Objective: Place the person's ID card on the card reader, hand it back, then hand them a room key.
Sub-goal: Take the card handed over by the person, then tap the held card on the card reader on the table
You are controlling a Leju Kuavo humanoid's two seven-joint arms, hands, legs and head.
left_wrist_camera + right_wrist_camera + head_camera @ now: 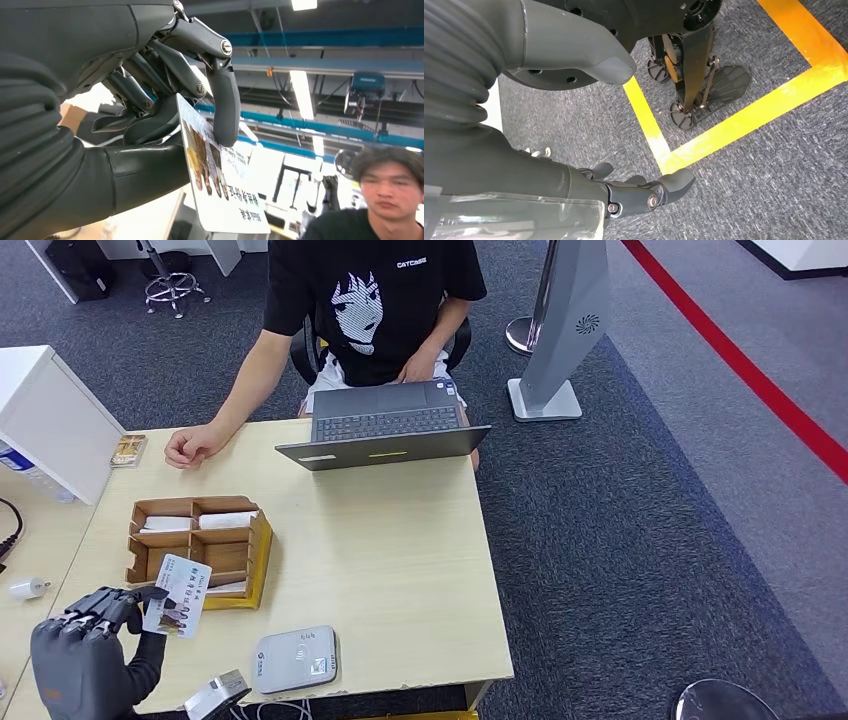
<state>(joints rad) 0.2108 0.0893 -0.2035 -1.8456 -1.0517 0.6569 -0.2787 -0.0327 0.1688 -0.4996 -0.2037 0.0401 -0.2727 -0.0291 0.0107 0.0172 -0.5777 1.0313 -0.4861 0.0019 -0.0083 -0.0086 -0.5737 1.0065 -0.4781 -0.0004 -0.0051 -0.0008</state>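
Observation:
My left hand (85,640) hovers at the table's near left corner and pinches the ID card (177,596), a white card with a photo and blue print. In the left wrist view the ID card (220,185) sits between the thumb and a finger (226,102). The grey card reader (294,659) lies flat near the front edge, to the right of the held card. A wooden organiser (262,540) with white room key cards (226,520) stands just behind the ID card. My right hand (644,192) hangs beside my body over the floor, holding nothing, fingers loosely apart.
A person in a black T-shirt (370,300) sits across the table (400,570), one hand (190,447) resting on its far left. An open laptop (385,430) stands at the far edge. A white cabinet (50,420) flanks the left; a small white plug (28,588) lies there.

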